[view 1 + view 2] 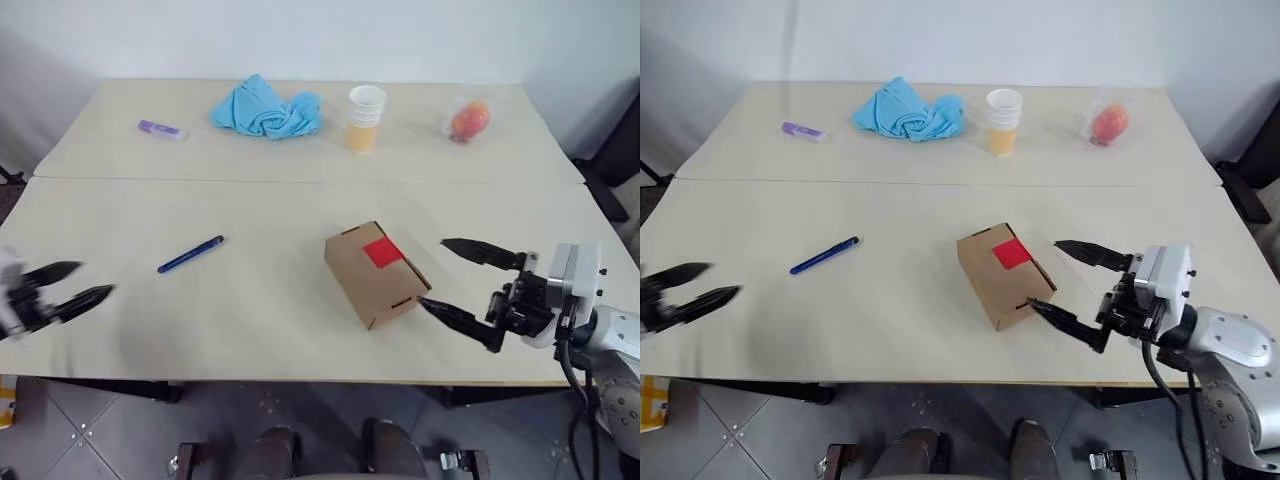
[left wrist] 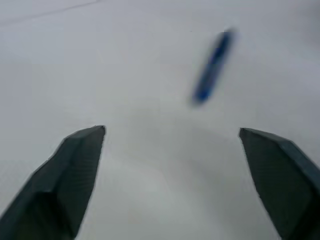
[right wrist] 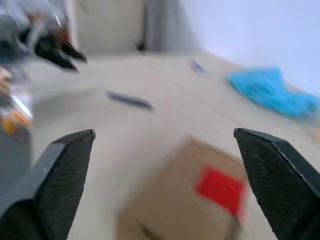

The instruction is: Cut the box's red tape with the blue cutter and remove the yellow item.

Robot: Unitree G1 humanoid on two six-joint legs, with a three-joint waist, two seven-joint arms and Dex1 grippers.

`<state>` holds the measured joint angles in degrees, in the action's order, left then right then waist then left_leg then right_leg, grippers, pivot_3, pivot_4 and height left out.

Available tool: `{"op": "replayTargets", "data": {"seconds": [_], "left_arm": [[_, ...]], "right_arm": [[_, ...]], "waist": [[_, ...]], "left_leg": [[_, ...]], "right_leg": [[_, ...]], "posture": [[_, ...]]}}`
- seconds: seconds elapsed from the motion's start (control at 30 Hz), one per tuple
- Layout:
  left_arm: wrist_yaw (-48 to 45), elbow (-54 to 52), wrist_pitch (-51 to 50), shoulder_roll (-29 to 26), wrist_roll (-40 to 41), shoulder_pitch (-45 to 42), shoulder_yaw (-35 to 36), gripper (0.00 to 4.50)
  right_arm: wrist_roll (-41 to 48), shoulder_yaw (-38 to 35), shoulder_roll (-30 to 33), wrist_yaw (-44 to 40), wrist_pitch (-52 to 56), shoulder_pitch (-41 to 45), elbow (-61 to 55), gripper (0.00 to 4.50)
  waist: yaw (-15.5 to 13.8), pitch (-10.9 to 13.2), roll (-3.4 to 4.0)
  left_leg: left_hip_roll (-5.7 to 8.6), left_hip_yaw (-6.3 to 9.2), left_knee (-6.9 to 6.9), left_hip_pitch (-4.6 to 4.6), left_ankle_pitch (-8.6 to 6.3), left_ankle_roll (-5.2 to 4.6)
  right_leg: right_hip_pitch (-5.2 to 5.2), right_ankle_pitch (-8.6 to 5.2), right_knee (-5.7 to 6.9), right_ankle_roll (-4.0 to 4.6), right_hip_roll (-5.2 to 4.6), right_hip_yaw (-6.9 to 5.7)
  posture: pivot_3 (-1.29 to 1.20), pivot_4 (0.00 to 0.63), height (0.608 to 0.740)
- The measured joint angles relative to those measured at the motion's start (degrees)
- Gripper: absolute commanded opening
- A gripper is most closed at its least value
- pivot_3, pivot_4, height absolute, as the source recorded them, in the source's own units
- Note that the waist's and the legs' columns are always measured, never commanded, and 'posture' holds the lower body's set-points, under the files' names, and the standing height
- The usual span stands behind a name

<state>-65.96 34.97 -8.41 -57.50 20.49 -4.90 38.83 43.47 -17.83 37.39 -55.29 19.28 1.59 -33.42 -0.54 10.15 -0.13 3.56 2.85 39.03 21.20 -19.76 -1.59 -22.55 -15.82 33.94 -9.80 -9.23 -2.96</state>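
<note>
The box (image 1: 375,272) lies closed in the middle of the table, with the red tape (image 1: 382,252) square on its top face. The blue cutter (image 1: 190,254) lies flat on the table to the box's left, apart from it. My right gripper (image 1: 432,271) stands open just right of the box, its fingers spread around the box's near right corner without gripping it. My left gripper (image 1: 95,279) is open at the table's far left edge, well clear of the cutter and holding nothing. The yellow item is hidden.
Along the back of the table lie a purple marker (image 1: 160,129), a crumpled blue cloth (image 1: 268,110), a stack of white cups (image 1: 365,118) with an orange lower part, and a reddish fruit in clear plastic (image 1: 468,120). A seam (image 1: 300,181) runs between the two tabletops.
</note>
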Motion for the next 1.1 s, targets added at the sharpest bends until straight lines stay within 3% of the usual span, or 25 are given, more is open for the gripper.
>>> {"op": "replayTargets", "data": {"seconds": [0.17,0.3,0.47,0.57,0.77,1.1], "left_arm": [[1.4,6.4,2.8,-1.6,0.1,9.6,6.4,4.48],[-1.2,1.9,0.1,-1.4,2.1,9.1,4.2,4.48],[-1.7,-5.7,-2.6,0.3,3.0,-0.2,-4.5,4.48],[-2.4,-4.7,-2.2,3.1,1.3,-11.4,-13.2,4.48],[-1.9,10.0,2.2,8.8,-5.8,-29.1,-26.0,4.48],[-2.9,26.8,13.1,9.1,-12.7,-36.6,-31.2,4.48]], "right_arm": [[-2.6,2.6,0.4,-4.3,-5.7,0.4,-0.3,4.50],[-2.6,2.1,2.9,-6.1,-6.4,-0.1,-0.4,4.50],[-1.4,-2.4,6.1,-7.7,-6.4,-4.4,-0.6,4.50],[-1.2,-6.4,7.9,-8.8,-6.1,-8.4,-0.3,4.50],[-0.8,-8.4,8.4,-7.9,-5.3,-12.4,-1.3,4.50],[-0.9,-8.7,7.5,-3.0,-5.4,-15.6,-5.8,4.50]], "waist": [[-1.0,0.0,-0.04],[-1.6,0.0,-0.08],[-1.5,0.0,-0.07],[-1.4,-0.1,-0.08],[0.0,-0.1,-0.12],[0.3,-0.1,-0.18]], "left_leg": [[0.01,-0.02,0.00,0.00,-0.10,-0.05],[0.02,0.00,0.01,0.00,-0.10,-0.06],[0.00,-0.04,0.00,0.01,-0.12,-0.03],[0.02,-0.10,0.02,0.00,-0.11,-0.03],[0.19,-0.59,0.04,-0.10,-0.12,-0.03],[0.03,-0.76,0.15,-0.15,-0.18,-0.05]], "right_leg": [[0.00,-0.02,-0.01,0.03,0.01,-0.03],[0.06,-0.01,-0.01,0.04,-0.04,-0.04],[0.01,-0.02,0.02,0.04,-0.01,-0.03],[-0.01,-0.02,0.10,0.04,0.03,-0.07],[-0.17,-0.01,0.22,0.04,0.12,-0.32],[-0.20,-0.01,0.29,0.05,0.01,-0.73]], "posture": [[0.00,0.150,0.740],[0.00,0.150,0.740],[0.00,0.150,0.740],[0.00,0.150,0.740],[0.00,0.150,0.740],[0.00,0.150,0.740]]}}
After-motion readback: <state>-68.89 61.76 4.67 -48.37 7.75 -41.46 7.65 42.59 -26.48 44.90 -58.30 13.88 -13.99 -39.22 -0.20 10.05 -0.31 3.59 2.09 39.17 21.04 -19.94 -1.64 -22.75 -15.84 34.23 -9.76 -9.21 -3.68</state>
